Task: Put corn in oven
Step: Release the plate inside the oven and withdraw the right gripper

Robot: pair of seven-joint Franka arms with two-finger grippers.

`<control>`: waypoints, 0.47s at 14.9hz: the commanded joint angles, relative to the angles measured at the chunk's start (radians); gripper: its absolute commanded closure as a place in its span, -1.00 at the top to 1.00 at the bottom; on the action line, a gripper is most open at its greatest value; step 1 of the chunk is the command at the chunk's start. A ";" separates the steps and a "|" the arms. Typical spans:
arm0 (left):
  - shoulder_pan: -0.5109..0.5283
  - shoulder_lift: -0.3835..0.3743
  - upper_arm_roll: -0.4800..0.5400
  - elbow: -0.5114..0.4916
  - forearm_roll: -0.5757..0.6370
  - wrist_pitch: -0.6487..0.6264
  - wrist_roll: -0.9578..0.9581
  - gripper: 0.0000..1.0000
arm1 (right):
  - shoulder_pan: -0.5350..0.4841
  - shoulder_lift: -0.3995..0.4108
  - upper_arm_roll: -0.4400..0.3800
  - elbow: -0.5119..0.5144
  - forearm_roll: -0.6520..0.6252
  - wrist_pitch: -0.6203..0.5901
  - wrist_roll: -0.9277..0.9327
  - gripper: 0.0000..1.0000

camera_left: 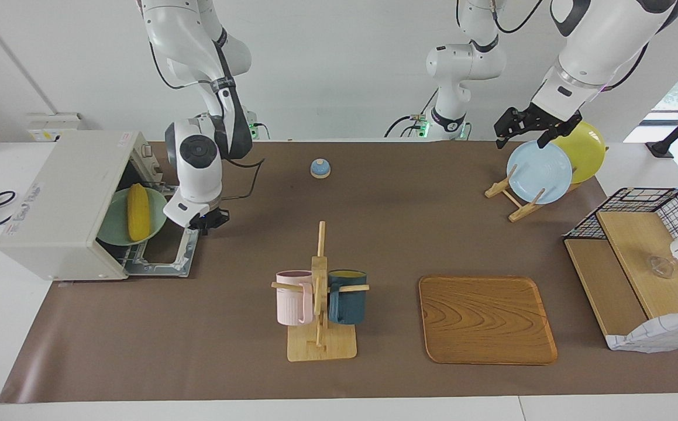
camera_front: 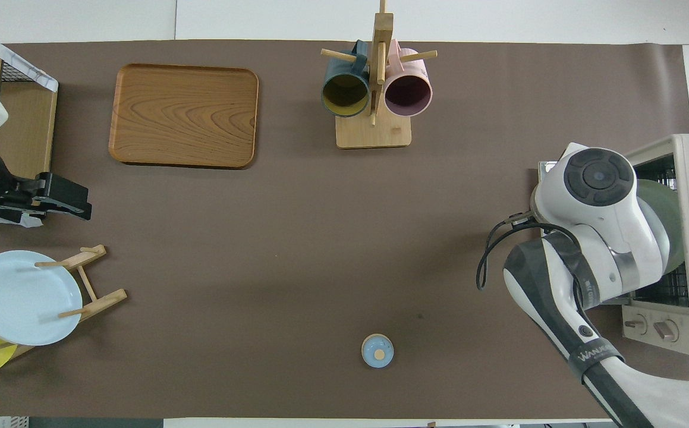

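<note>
Bench (camera_left: pixel 385 234) is covered in a matt brown sheet, looks like paper or thin vinyl, can't tell which. The corn (camera_left: pixel 137 211) is glossy yellow, plasticky. Oven (camera_left: pixel 61 204) has a smooth off-white painted shell, with a wire metal rack and shiny metal trim on the door. Tray (camera_left: pixel 487 320) is satin wood with bold grain; mug stand (camera_left: pixel 320 292) is pale bare wood. The mugs look glazed.
</note>
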 commanded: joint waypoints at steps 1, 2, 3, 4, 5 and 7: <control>0.013 0.005 -0.007 0.016 0.003 -0.001 0.007 1.00 | -0.003 -0.009 0.006 -0.010 0.014 0.004 0.020 -1.00; 0.013 0.005 -0.007 0.016 0.003 -0.001 0.007 1.00 | -0.003 -0.008 0.006 -0.012 0.014 0.004 0.020 -1.00; 0.013 0.005 -0.007 0.016 0.003 -0.001 0.007 1.00 | -0.008 -0.005 0.006 -0.013 0.014 0.004 0.020 -1.00; 0.013 0.005 -0.007 0.016 0.003 -0.001 0.007 1.00 | -0.009 -0.005 0.006 -0.019 0.014 0.005 0.020 -1.00; 0.013 0.005 -0.007 0.016 0.003 -0.001 0.007 1.00 | -0.009 -0.005 0.004 -0.024 0.013 0.005 0.022 -1.00; 0.013 0.005 -0.007 0.016 0.003 -0.001 0.007 1.00 | -0.009 -0.006 0.004 -0.023 0.001 -0.010 0.020 -1.00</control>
